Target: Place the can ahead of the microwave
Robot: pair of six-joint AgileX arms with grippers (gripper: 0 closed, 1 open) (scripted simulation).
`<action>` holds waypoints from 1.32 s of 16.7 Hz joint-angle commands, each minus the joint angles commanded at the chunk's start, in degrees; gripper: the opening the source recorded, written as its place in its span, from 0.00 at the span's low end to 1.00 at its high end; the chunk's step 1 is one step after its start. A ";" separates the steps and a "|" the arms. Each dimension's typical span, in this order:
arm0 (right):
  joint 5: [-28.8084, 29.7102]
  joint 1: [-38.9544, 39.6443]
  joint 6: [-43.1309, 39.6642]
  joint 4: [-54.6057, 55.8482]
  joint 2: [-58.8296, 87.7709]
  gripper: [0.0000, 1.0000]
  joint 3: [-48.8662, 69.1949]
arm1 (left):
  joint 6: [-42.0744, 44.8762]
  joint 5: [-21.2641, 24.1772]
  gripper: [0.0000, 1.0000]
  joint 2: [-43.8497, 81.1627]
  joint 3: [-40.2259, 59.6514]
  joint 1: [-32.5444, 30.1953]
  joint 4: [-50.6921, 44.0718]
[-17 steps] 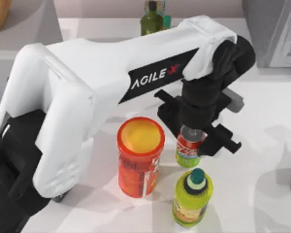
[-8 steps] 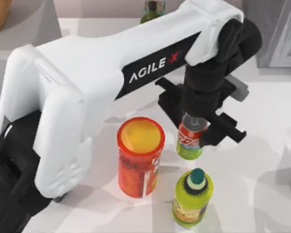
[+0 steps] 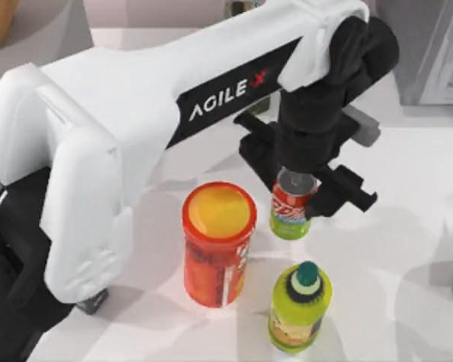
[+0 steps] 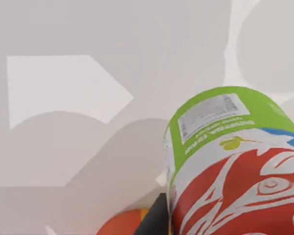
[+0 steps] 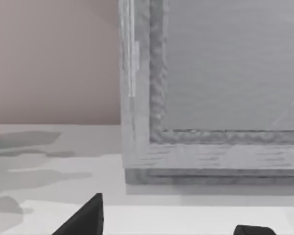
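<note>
Top view: the left gripper point(image 3: 300, 188) is clamped on the can point(image 3: 291, 210), held near the table's point(image 3: 408, 249) middle, beside an orange canister point(image 3: 217, 241) and a green bottle point(image 3: 299, 308).

Left wrist view: the can point(image 4: 235, 166) hangs clear above bare table.

Right wrist view: the right gripper point(image 5: 171, 227), fingers apart, faces a grey appliance point(image 5: 210, 88).

Judging progress: grasp and lift are done; carrying and placing remain.

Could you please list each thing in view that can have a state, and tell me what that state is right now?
Can: upright, held near its top by the left gripper, hanging above the table.
Orange canister: upright, yellow lid on.
Green bottle: upright, teal cap on.
Dark grey appliance: door shut.
Right gripper: open, holding nothing, facing the appliance.
</note>
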 joint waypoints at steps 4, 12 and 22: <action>0.00 0.00 0.00 0.00 0.00 1.00 0.00 | 0.09 -0.90 0.00 -7.25 -7.28 7.03 3.28; 0.00 0.00 0.00 0.00 0.00 1.00 0.00 | 0.53 -1.30 0.00 -35.12 -34.99 26.60 10.02; 0.00 0.00 0.00 0.00 0.00 1.00 0.00 | 3.92 -0.76 0.00 -58.42 -69.46 47.72 15.63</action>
